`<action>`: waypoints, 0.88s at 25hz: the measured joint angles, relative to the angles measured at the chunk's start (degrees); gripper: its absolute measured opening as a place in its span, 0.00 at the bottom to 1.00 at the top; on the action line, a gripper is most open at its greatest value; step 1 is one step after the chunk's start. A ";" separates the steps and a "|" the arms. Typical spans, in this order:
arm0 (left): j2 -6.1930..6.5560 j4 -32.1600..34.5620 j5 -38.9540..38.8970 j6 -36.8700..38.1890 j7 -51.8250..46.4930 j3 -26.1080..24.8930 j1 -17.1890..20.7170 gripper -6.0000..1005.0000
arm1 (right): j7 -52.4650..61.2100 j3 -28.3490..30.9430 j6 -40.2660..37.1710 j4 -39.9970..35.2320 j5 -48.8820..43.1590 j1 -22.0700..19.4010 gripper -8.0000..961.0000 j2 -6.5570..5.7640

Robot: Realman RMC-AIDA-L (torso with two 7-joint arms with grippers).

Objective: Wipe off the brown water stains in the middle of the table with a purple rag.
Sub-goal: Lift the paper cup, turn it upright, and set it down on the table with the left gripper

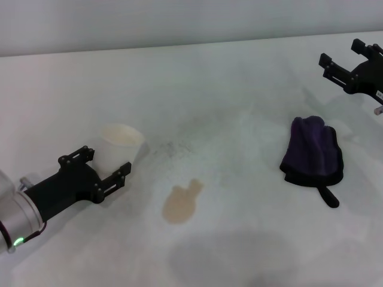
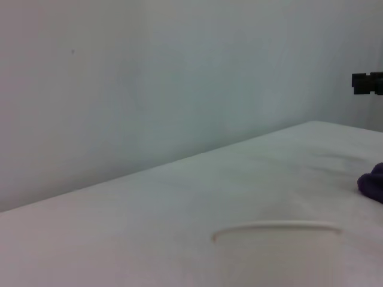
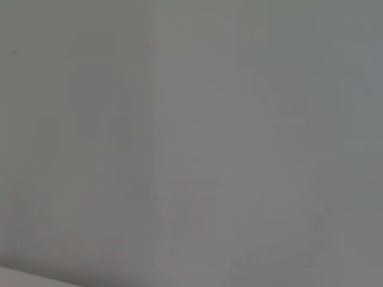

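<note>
One purple rag (image 1: 312,154), one brown stain (image 1: 181,203), one cup (image 1: 121,145), two grippers.

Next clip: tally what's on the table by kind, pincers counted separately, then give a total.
Purple rag: 1
Brown water stains: 1 blotch
White paper cup: 1
Pincers: 2, the left pincer closed on the cup, the right pincer open beyond the rag
Total: 5, with 3 resting on the table
</note>
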 joint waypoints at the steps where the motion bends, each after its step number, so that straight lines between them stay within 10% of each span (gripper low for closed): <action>1: 0.02 0.00 0.00 -0.03 0.13 0.00 0.11 0.66 | 0.00 0.00 -0.12 0.00 0.02 0.00 0.90 0.00; 22: -0.02 1.97 -3.64 2.18 11.56 -0.05 5.17 0.71 | 0.03 0.08 -1.98 -0.32 0.10 0.44 0.90 0.00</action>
